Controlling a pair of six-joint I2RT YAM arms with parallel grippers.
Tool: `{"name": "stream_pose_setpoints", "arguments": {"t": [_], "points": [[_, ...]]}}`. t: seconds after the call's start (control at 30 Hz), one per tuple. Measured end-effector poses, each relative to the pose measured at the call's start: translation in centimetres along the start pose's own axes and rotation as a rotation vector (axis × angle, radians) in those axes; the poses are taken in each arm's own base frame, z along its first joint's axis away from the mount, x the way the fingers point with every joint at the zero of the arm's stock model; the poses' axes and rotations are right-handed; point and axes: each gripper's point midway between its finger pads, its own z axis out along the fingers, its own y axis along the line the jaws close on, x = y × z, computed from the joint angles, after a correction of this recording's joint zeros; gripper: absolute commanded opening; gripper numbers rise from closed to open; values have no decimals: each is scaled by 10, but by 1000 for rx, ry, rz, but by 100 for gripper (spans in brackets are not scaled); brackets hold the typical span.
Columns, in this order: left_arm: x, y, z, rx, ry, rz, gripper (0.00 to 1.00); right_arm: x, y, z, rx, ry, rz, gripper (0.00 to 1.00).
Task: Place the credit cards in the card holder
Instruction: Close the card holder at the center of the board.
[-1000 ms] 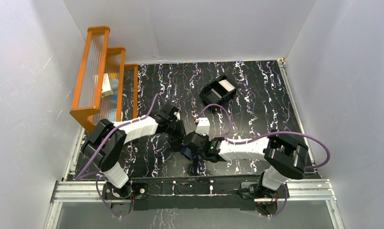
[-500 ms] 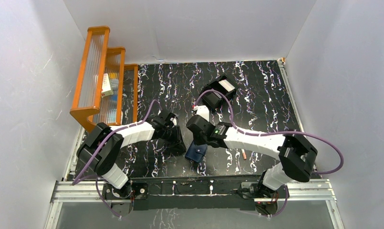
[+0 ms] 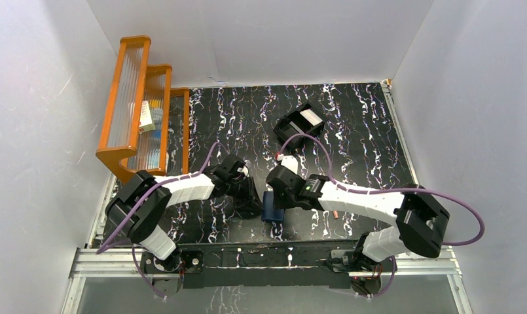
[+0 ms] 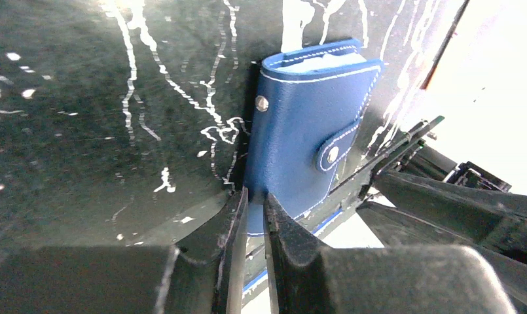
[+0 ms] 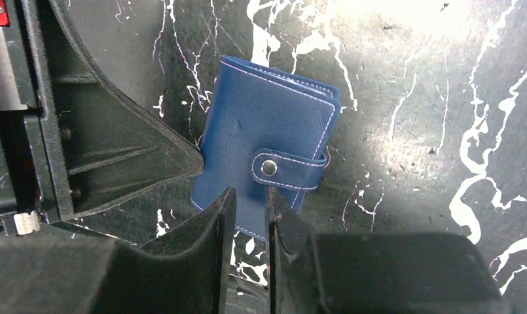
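Two claws meet at one small navy-blue folding card holder of soft leather-like material. It lies near the front middle of the black white-streaked surface, folded shut, its snap tab fastened across the open side.

The left claw is clenched almost shut, and a sliver of blue between its tips suggests it pinches the holder's near edge. The right claw shows a narrow gap with the holder's lower edge in line with it; I cannot tell whether it grips or merely hovers there.

One flat white card sits in a black open-top box well apart at the back of the surface. No card is at either claw.

The step in hand looks like settling and steadying the holder, not loading it. The next move likely calls for one claw to pin the body while the other catches the tab's free end and pulls it off the snap. The flap must then be folded back to bare the slots before a card is fetched.

The left arm bends out at the elbow, its forearm running low to the right. The right arm stretches long and low to the left, its wrist tipped down over the holder.
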Motion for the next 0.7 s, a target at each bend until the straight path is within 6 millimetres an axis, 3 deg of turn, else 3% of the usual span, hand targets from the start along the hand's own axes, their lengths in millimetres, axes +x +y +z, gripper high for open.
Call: {"name": "stream_pose_setpoints", "arguments": {"t": [0.3,0.7], "points": [[-2,-16,2,59,-13,1,14,7,-8,2,6,22,27,28],[-2,-16,2,67,-15,2,14,19,-21,24,58,82,7,20]]}}
